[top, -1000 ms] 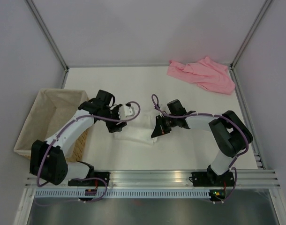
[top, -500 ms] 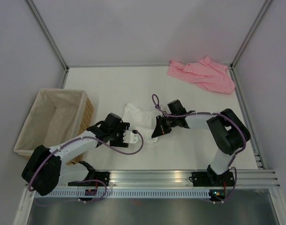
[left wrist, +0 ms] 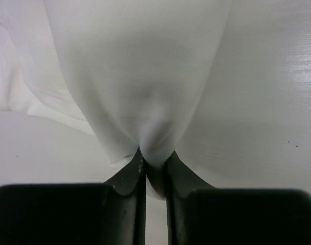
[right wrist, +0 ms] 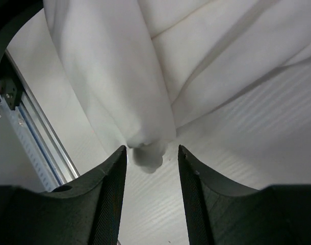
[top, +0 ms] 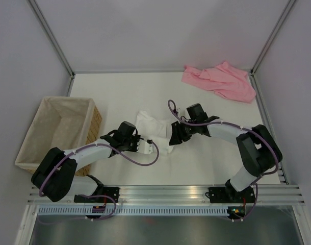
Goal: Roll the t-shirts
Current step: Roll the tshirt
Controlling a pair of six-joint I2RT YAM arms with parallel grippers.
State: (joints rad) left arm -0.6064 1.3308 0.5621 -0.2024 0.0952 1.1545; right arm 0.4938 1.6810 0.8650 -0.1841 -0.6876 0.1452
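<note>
The white t-shirt [top: 150, 126] lies bunched and partly rolled at mid table. My left gripper [top: 149, 148] sits at its near edge; in the left wrist view the gripper [left wrist: 155, 162] is shut on a pinched fold of the white t-shirt [left wrist: 140, 76]. My right gripper [top: 174, 139] is at the shirt's right side. In the right wrist view it [right wrist: 152, 154] stands open, and a loose corner of the white t-shirt [right wrist: 120, 66] hangs between the fingers without being squeezed. The pink t-shirt [top: 219, 80] lies crumpled at the far right corner.
A cloth-lined wicker basket [top: 30, 148] stands at the left edge, beside the left arm. Metal frame posts rise at the far corners, and an aluminium rail [top: 165, 194] runs along the near edge. The white table [top: 211, 158] shows bare near the right arm.
My left arm lowered to the shirt's near edge and closed on the cloth. My right gripper opened and let go of the fold it held.
</note>
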